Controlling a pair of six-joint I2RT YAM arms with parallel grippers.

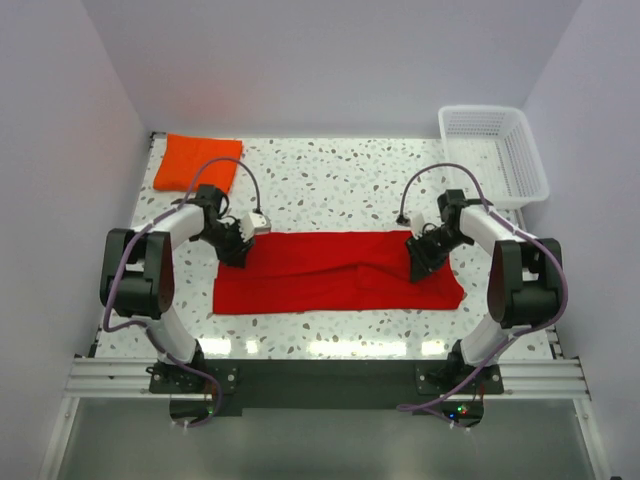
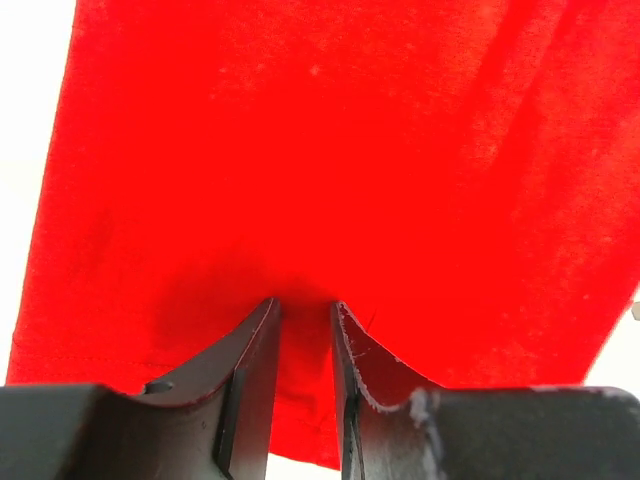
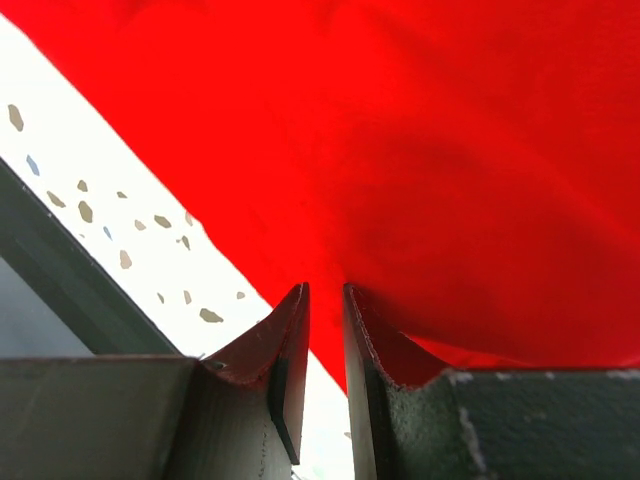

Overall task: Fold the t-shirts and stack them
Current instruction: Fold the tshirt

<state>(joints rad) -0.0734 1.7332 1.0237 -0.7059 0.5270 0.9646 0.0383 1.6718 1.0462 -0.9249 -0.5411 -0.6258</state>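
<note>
A red t-shirt [image 1: 330, 288] lies stretched out as a long band across the middle of the speckled bench [image 1: 330, 190]. It sits nearer the arms than the white lattice basket [image 1: 529, 150], which stands in a far corner. One end of the band reaches almost level with the basket's near wall and the other end runs well away from it. A shallow crease runs along the cloth's length.

The left claw [image 1: 238, 252] is down on the end of the red t-shirt farthest from the basket, at that end's far corner. In the left wrist view its fingers [image 2: 250, 370] stand close together with only a narrow slot between them. Red cloth lies beneath that slot, and the claw does not have the shirt pinched.

The right claw [image 1: 420, 262] is down on the end of the shirt nearest the basket. In the right wrist view its fingers [image 3: 290, 350] are likewise nearly together, with red cloth showing behind the gap. The shirt's edge slants away from the tips, with pale speckled bench showing beside it.

An orange t-shirt [image 1: 197, 162], folded into a flat pad, lies in the far corner opposite the basket, about level with it. It is apart from both the red shirt and the claws.
</note>
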